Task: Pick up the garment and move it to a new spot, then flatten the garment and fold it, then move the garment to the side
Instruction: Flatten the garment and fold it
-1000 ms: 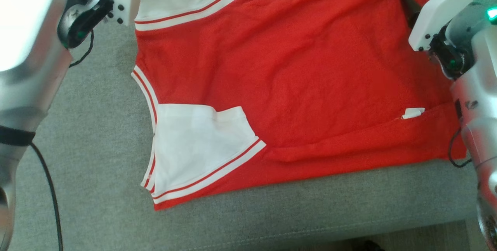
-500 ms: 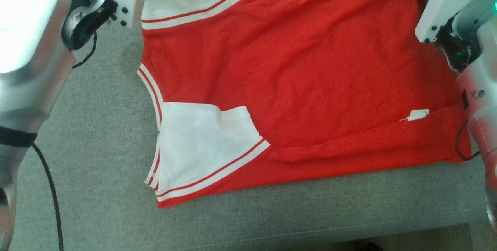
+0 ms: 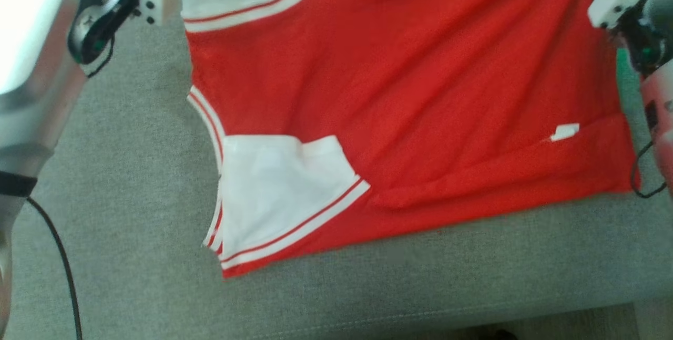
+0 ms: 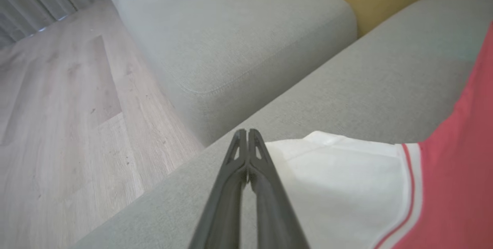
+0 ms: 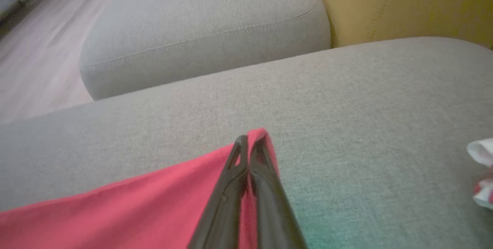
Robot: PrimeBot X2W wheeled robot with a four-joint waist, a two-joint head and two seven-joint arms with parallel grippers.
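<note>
Garment (image 3: 420, 93), red with white sleeves (image 3: 278, 187), creased; right claw (image 5: 250, 139) pinches its corner, left claw (image 4: 247, 131) closed beside one.

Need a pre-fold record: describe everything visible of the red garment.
The garment is a red shirt with white sleeves trimmed in red-and-white stripes and a small white label. It lies spread, diagonally creased, on the grey sofa cushion, its near edge folded over. The right gripper is shut on its far red corner; the left gripper is shut at the far sleeve's edge, grip unclear.
</note>
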